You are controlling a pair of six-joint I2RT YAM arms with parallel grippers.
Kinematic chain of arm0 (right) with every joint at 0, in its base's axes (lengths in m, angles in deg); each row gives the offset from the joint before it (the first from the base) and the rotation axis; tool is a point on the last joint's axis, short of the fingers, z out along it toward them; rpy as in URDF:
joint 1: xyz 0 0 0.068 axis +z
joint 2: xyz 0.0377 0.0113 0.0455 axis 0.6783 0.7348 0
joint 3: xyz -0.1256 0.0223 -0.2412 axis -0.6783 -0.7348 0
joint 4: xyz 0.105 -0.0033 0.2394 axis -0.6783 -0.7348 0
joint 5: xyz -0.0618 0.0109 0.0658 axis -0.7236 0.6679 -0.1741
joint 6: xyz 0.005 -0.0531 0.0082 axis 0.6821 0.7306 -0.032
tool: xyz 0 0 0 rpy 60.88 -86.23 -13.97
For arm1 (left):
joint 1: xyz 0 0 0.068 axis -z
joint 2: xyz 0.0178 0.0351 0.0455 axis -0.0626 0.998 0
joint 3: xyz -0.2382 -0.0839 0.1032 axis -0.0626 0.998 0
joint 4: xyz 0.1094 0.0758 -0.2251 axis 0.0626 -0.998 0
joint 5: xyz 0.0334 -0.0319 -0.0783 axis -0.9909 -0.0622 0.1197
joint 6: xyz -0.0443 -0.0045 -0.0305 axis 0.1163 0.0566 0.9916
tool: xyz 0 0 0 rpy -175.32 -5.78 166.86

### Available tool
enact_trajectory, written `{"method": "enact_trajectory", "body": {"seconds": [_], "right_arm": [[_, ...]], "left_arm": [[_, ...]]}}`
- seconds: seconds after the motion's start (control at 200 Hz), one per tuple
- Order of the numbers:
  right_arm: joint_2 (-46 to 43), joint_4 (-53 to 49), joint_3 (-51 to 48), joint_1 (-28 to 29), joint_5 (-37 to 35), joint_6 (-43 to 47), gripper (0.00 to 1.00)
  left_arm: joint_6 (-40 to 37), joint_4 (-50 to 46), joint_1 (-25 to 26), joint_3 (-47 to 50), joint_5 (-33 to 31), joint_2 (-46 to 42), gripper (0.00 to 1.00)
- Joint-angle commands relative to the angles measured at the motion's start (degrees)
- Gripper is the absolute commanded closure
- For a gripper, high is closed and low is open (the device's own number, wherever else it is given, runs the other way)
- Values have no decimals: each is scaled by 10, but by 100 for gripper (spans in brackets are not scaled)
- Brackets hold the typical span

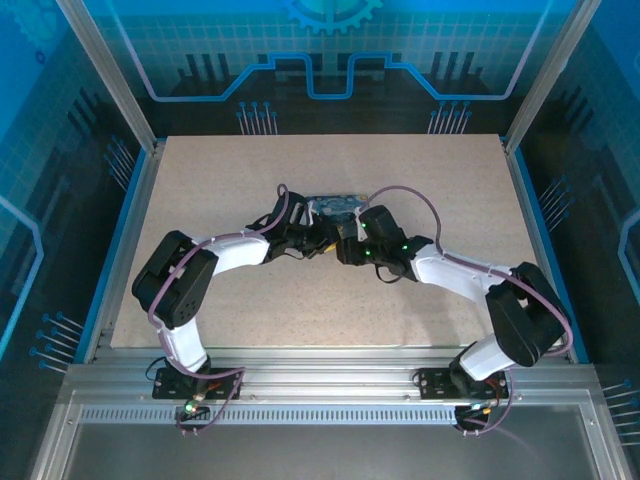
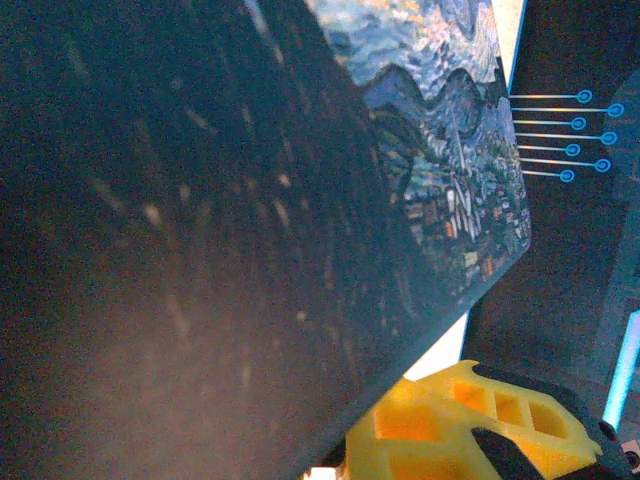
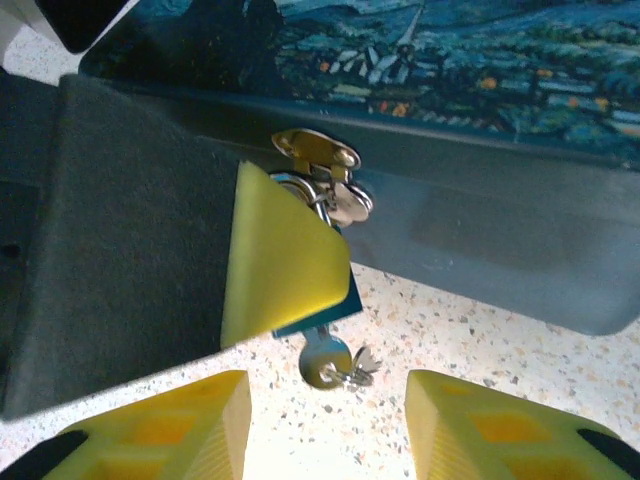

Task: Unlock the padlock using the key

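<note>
The box [image 1: 335, 207] is seen at the middle of the table [image 1: 230, 190], with both arms bent in toward its front from either side. The left gripper [image 1: 312, 240] and the right gripper [image 3: 328, 398] are brought close together at the front wall of the box.

In the right wrist view, the padlock [image 3: 338, 306] is found hanging from the clasp [image 3: 315, 150] on the front wall, just above the table. Most of its body is covered by a yellow pad [image 3: 285, 260] of the left gripper, which is laid flat against it. Only a bluish lower corner and the shackle are exposed. The left fingers are closed on the padlock, though the far finger is hidden behind it.

The key [image 3: 325, 361] is seen just below the padlock body, its round head pointing down and a small ring attached beside it. Its blade is hidden, so how far it is seated cannot be told.

The right fingers are held apart, one to each side of the key and a little short of it. Nothing is gripped between them, and the key is not touched.

In the left wrist view, the dark side of the box is shown very close.
</note>
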Motion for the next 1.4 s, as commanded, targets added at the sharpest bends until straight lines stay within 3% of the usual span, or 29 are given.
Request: {"method": "enact_trajectory", "body": {"seconds": [0.0,0.315,0.655,0.906,1.131,1.396], "right_arm": [[11,-10,25,9,-13,18,56],[36,-15,41,14,-19,25,60],[42,-31,59,18,-38,29,70],[43,-26,54,18,-26,32,100],[44,-7,40,16,-5,27,100],[63,12,19,17,12,49,100]], "left_arm": [[0,0,4,-22,12,-10,100],[0,-1,3,-24,15,-9,100],[0,1,3,-23,22,-7,100],[2,4,3,-22,22,-7,100],[-1,7,1,-12,20,-11,100],[2,31,1,22,7,-6,89]]}}
